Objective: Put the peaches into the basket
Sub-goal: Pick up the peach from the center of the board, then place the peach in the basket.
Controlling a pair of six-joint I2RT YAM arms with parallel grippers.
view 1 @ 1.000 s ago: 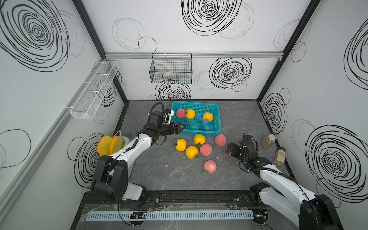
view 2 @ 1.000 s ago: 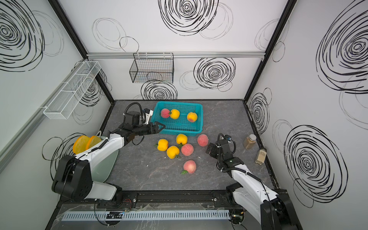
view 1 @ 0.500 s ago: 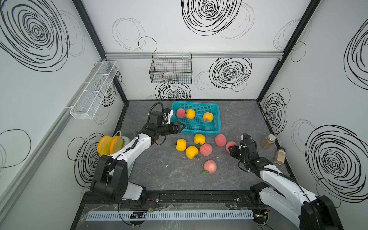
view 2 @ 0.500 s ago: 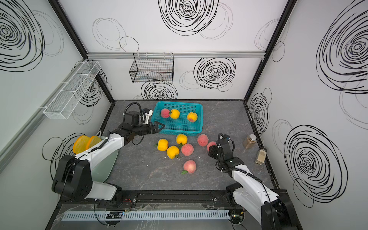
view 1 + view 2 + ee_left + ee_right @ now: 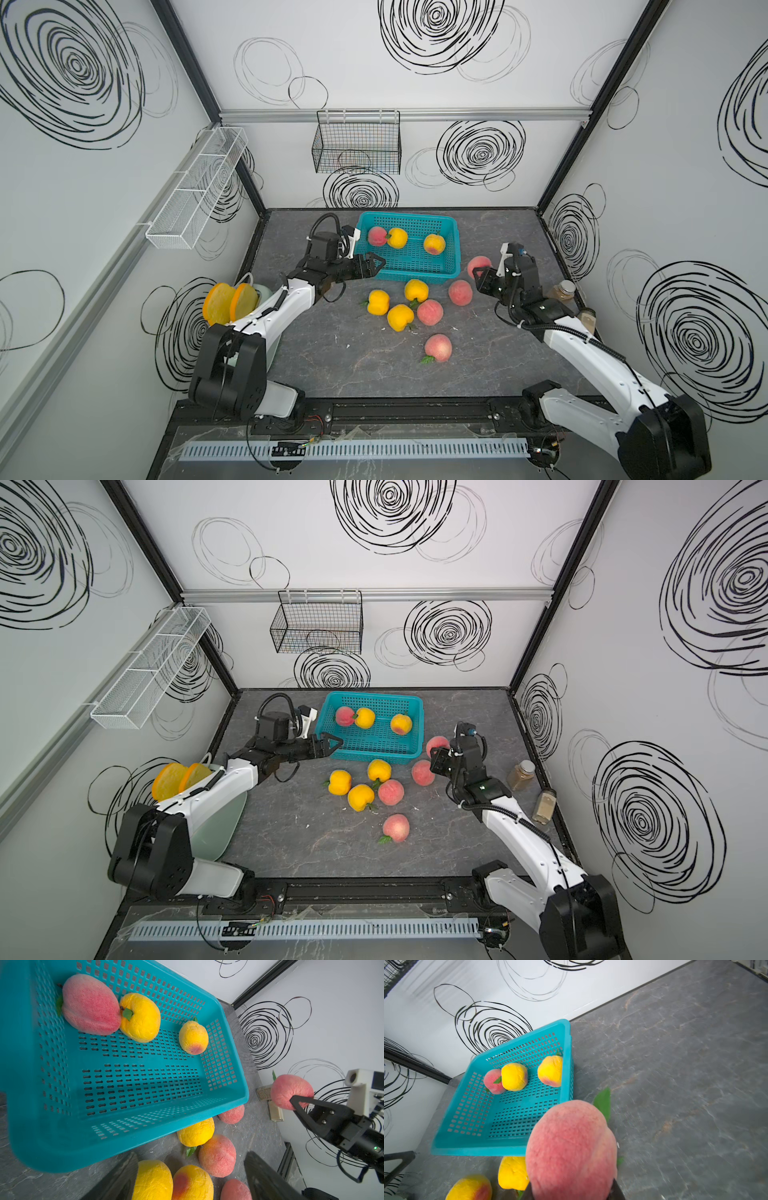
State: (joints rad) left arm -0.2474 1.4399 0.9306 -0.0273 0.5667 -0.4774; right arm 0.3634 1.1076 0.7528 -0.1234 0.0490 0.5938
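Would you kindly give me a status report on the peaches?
Right gripper shut on pink peach, aloft beside basket. Left gripper open, empty. Three peaches in, six on table. Nothing blocking.

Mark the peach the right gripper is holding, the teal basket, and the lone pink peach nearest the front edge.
Held pink peach (image 5: 571,1147): right wrist view, middle of its skin.
Teal basket (image 5: 415,275): in a top view, its front wall.
Lone pink peach (image 5: 438,348): in a top view, centre of the fruit.

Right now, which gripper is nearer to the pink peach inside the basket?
Left. The left gripper hovers open by a near corner of the basket, close to that pink peach. The right gripper is past the opposite end, shut on a second pink peach.
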